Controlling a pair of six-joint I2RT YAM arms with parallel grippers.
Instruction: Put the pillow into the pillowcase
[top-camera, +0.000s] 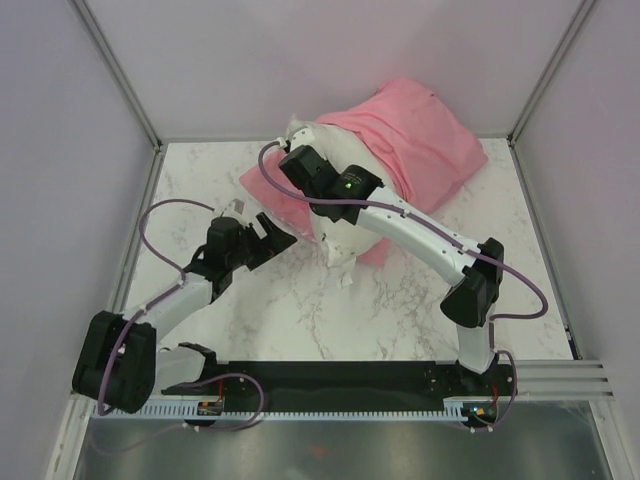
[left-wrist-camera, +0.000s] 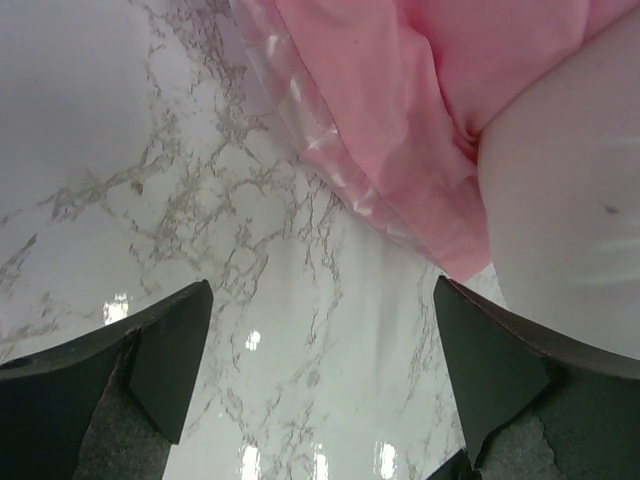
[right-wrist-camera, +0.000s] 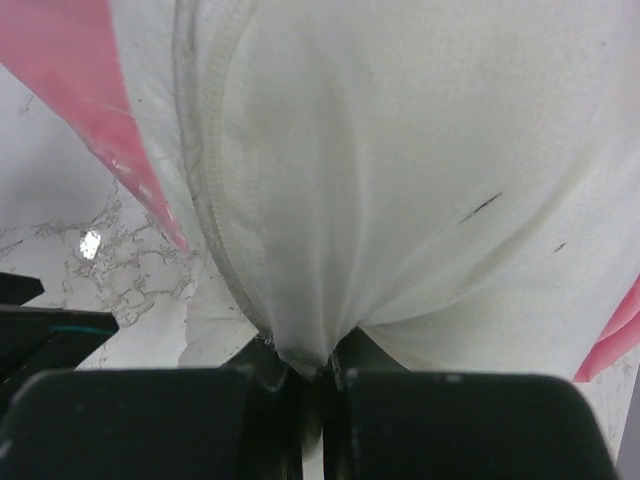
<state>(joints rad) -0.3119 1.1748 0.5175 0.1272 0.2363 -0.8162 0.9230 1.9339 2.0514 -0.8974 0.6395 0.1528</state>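
Pink pillowcase may slip off: right end effector pinches pillow alone, left end effector gapes, apparently touching nothing

Left claw is hanging wide open, arm reaching forward; right claw is pinching shut on the pillow.

1. The white pillow fills most of the view, its fabric drawn down into a bunched fold at the bottom.
2. The right pincer is clamped tight on that fold.
3. A ridged seam runs down the pillow's left side.
4. The pink pillowcase lies against the pillow at upper left and lower right.
5. Marbled tabletop shows at left.
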